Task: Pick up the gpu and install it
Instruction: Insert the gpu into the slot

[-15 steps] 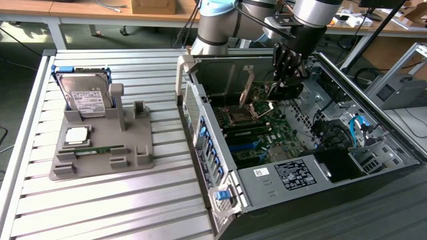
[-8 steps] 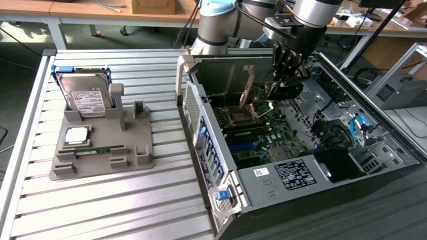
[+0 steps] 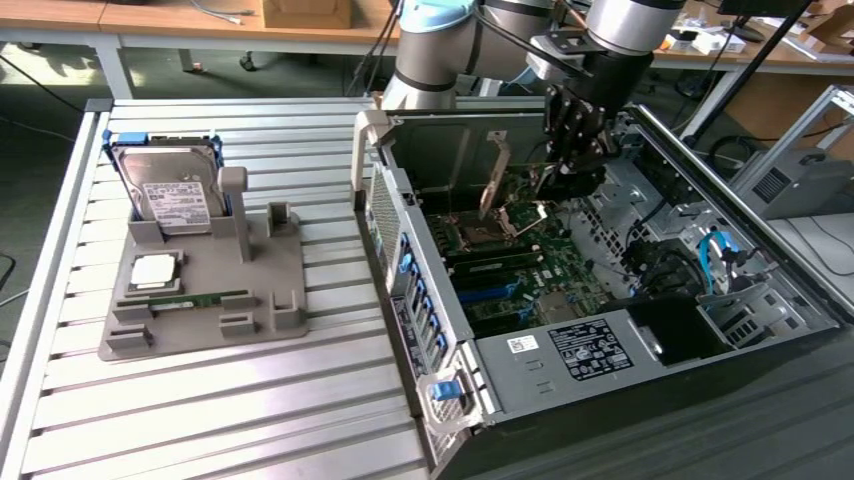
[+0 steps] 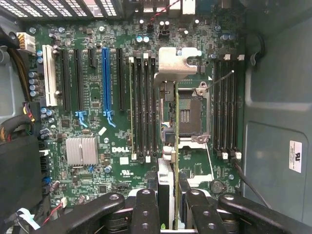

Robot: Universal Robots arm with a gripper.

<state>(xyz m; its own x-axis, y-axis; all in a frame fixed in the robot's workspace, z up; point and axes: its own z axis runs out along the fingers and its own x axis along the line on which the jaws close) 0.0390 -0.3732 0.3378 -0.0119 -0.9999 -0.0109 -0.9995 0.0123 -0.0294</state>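
My gripper [image 3: 574, 170] hangs inside the open computer case [image 3: 427, 290], above the motherboard [image 3: 521, 270]. In the wrist view its dark fingers [image 4: 146, 209] are shut on the gpu [image 4: 176, 126]. The gpu appears edge-on as a thin green card running away from the camera. It sits over the gap between the memory slots [image 4: 144, 107] and the CPU socket [image 4: 190, 114], apart from the board. The long blue expansion slot [image 4: 106, 78] lies well to one side of the card.
On the exterior view's left, a grey holder [image 3: 267, 300] stands on the slatted table. It carries a silver hard drive [image 3: 171, 195], a processor chip [image 3: 154, 270] and a slim memory stick [image 3: 194, 298]. The case's walls and cables surround the gripper.
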